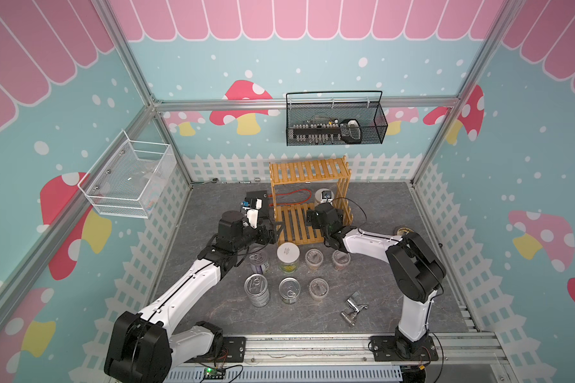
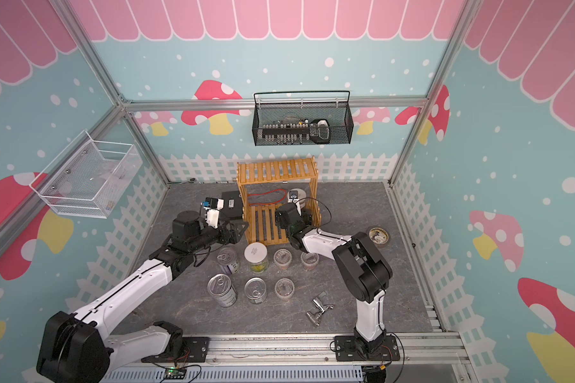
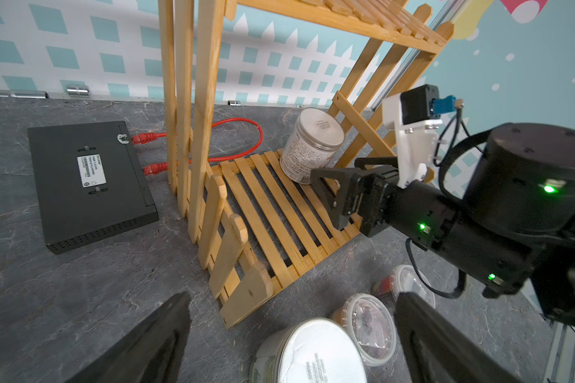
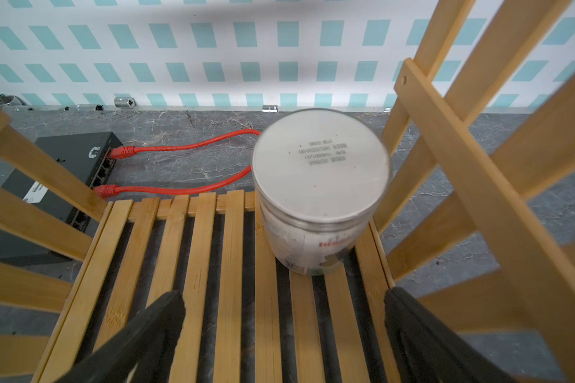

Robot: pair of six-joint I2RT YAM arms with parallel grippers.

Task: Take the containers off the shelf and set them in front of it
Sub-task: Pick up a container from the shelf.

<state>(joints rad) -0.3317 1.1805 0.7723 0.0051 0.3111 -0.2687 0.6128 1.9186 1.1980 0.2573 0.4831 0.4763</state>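
One to go: the white-lidded silver canister stood on the lower tier of the yellow-orange slatted wooden shelf, back right, the top tier bare. Seven other containers sat on the grey table in front. The right gripper faced the canister, jaws spread and empty; the left gripper hung released nearby.

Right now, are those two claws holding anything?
Left gripper: open, holding nothing.
Right gripper: open, empty, facing the white-lidded canister on the shelf.
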